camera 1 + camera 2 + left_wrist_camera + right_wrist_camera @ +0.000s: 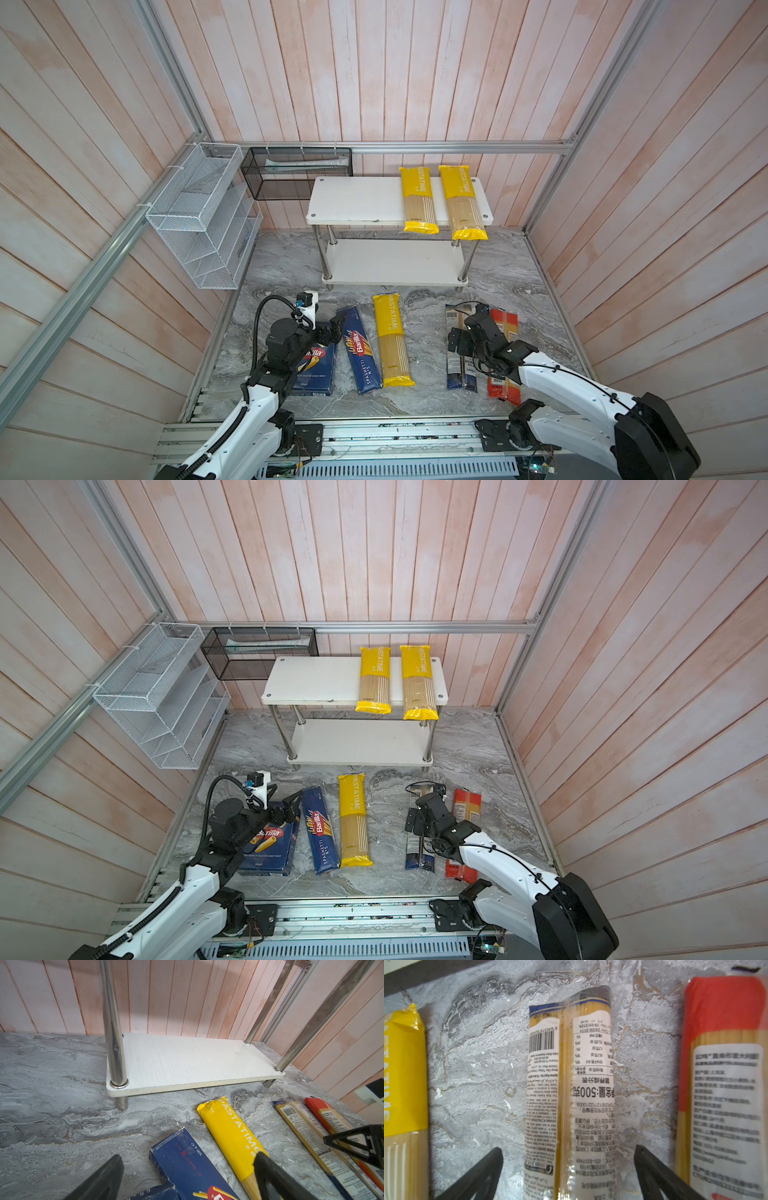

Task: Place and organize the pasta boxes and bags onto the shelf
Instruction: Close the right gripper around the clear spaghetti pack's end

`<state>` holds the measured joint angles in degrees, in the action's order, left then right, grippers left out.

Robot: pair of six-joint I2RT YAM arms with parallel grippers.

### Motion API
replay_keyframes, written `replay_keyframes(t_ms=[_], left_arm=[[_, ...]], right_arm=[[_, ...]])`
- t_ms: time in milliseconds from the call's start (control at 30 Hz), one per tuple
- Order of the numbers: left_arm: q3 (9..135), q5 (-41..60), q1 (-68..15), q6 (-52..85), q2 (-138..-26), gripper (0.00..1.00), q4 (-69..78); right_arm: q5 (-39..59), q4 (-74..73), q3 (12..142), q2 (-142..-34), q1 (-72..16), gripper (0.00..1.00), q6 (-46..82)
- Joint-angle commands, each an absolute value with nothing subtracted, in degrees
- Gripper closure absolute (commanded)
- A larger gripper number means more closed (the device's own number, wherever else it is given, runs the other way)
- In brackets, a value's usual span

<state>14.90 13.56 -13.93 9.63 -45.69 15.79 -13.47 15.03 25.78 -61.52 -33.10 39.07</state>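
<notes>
Blue-ended bag (569, 1084), at five o'clock from the shelf (357, 203), lies under the released right tool (566, 1148); next it must lower and clench.

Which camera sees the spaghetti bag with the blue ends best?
The right wrist view: the blue-ended bag fills the middle, close enough to read its labels, lying between open jaws. In both top views the bag is small and the right arm covers its middle. The left wrist view shows it slanted, near the edge.
</notes>
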Motion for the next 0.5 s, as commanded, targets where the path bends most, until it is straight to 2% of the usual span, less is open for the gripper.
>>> replay_keyframes(t_ms=[0, 467], left_arm=[[16.20, 13.44, -13.74, 8.92, -45.46, 0.00, 15.73], [15.91, 13.57, -13.78, 8.88, -44.87, 0.00, 15.66]], right_arm=[[-15.95, 17.05, 27.25, -63.05, -32.82, 0.02, 39.81], [-10.57, 10.44, 28.89, -73.28, -32.68, 0.02, 38.76]])
